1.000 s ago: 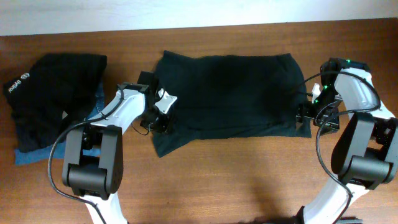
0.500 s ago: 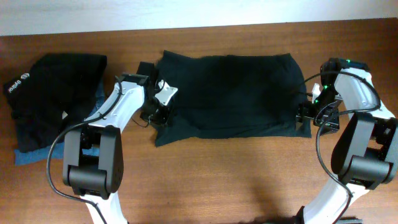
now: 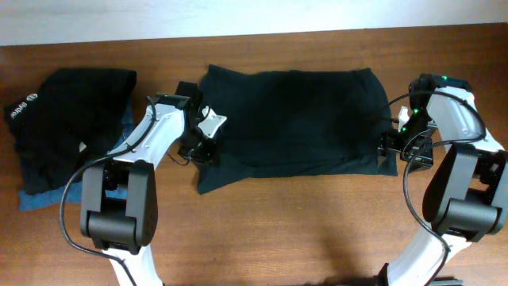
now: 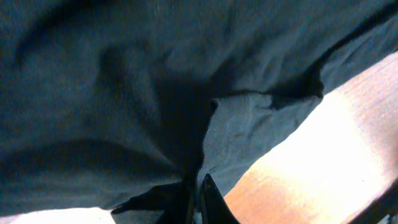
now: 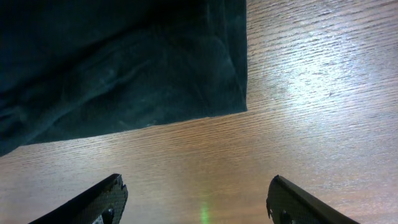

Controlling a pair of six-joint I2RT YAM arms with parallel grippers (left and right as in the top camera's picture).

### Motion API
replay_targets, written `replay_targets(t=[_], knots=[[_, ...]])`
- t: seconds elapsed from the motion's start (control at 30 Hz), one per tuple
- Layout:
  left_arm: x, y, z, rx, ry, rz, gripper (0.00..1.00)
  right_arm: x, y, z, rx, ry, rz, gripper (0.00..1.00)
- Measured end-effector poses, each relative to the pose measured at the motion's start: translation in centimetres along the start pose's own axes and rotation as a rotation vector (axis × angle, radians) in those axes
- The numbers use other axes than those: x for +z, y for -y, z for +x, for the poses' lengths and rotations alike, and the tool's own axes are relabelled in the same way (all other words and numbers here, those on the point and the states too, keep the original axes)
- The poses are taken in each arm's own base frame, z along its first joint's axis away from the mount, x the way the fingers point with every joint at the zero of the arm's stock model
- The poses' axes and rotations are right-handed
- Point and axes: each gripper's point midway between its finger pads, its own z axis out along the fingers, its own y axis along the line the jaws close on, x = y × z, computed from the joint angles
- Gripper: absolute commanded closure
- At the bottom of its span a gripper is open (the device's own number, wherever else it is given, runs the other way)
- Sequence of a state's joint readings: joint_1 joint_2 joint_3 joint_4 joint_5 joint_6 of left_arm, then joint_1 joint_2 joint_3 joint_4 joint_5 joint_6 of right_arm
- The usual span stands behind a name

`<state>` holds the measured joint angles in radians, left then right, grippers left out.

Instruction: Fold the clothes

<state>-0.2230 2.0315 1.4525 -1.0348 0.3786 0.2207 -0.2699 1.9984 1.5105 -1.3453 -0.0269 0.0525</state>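
A large black T-shirt (image 3: pixel 290 119) lies folded into a wide band across the middle of the table. My left gripper (image 3: pixel 202 148) is at its left edge, shut on a fold of the shirt's fabric (image 4: pixel 236 134); its fingertips (image 4: pixel 198 200) are pressed together in the cloth. My right gripper (image 3: pixel 397 148) is open and empty, low over bare wood just off the shirt's front right corner (image 5: pixel 239 102). Its two fingers (image 5: pixel 198 200) are spread wide. No logo shows.
A pile of other black clothes (image 3: pixel 67 119), one with white lettering, lies at the far left on a blue denim piece (image 3: pixel 36 199). The wooden table (image 3: pixel 302 230) extends in front of the shirt. A pale wall edge (image 3: pixel 254 16) runs along the back.
My left gripper has risen a little with the shirt's left edge, and the front left corner shifted with it. The right arm has not moved.
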Motion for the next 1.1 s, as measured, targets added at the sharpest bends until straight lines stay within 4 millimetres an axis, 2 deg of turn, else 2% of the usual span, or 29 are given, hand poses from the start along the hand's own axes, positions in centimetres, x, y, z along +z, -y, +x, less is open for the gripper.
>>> replay_targets(t=[0.2, 0.4, 0.53, 0.93, 1.0, 1.1], knots=[[0.00, 0.10, 0.42, -0.007, -0.017, 0.004, 0.94, 0.00, 0.00, 0.00, 0.000, 0.000, 0.000, 0.22], [0.00, 0.11, 0.47, -0.007, -0.019, 0.005, 0.84, 0.00, 0.00, -0.01, 0.000, 0.000, 0.000, 0.22], [-0.01, 0.12, 0.51, -0.008, -0.020, 0.005, 0.84, 0.00, 0.00, 0.00, 0.000, 0.000, 0.000, 0.22], [-0.01, 0.13, 0.54, -0.008, -0.021, 0.005, 0.90, 0.00, 0.00, -0.01, 0.000, 0.000, 0.000, 0.22], [-0.01, 0.12, 0.54, -0.008, -0.021, 0.005, 0.98, 0.00, 0.00, 0.00, 0.001, 0.000, 0.000, 0.22], [0.00, 0.13, 0.51, -0.004, -0.021, 0.005, 0.99, 0.00, 0.00, 0.00, 0.000, 0.000, 0.000, 0.23]])
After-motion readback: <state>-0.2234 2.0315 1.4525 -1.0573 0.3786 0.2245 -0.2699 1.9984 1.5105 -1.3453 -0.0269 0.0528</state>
